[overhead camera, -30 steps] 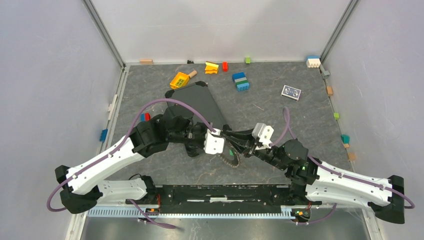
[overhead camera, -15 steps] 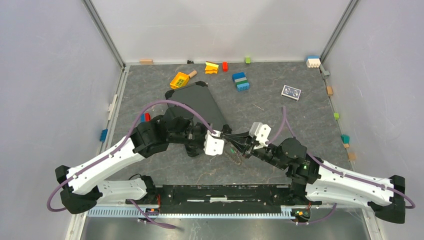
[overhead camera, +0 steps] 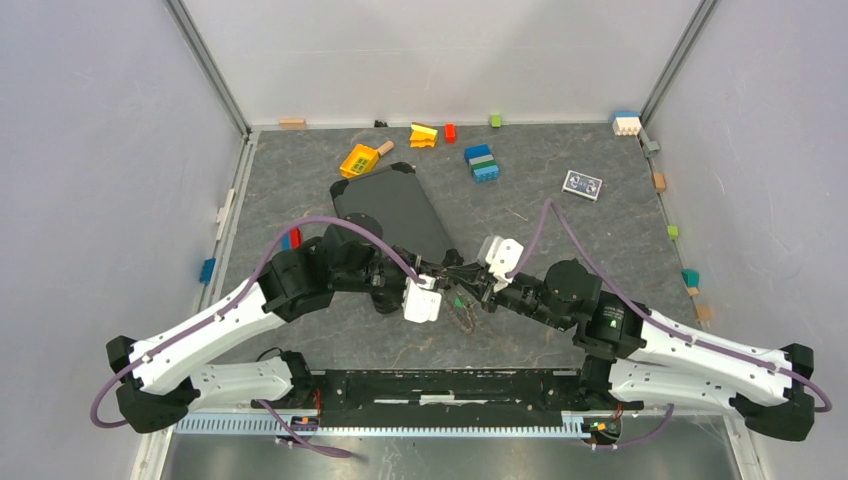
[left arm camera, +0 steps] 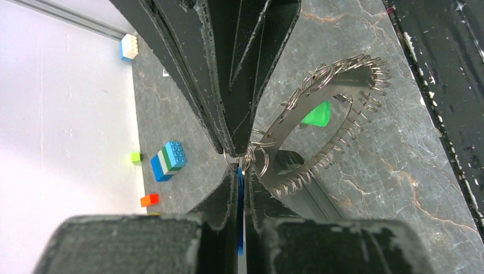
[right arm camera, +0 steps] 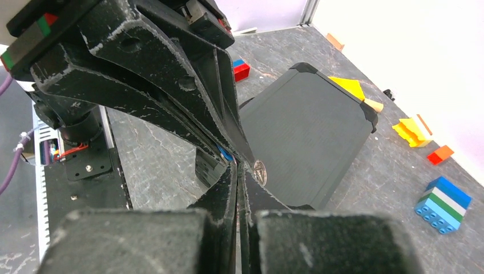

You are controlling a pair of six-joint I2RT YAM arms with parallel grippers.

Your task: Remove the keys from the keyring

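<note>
My left fingers (left arm camera: 220,212) pinch a blue key (left arm camera: 240,240). My right fingers (right arm camera: 220,194), pressed together, meet them tip to tip. The keyring (left arm camera: 297,117) hangs there over the tabletop (left arm camera: 399,171), with a green tag (left arm camera: 317,114) inside it.

Bright even light, soft shadows, blurred wrist-view foreground

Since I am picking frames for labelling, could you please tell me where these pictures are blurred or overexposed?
Top view: evenly lit, no glare, but the keyring is tiny. Left wrist view: keyring sharp, the left hand blurred near the lens, the wall washed out. Right wrist view: the right hand likewise blurred, wall blown white, black pad crisp.
</note>
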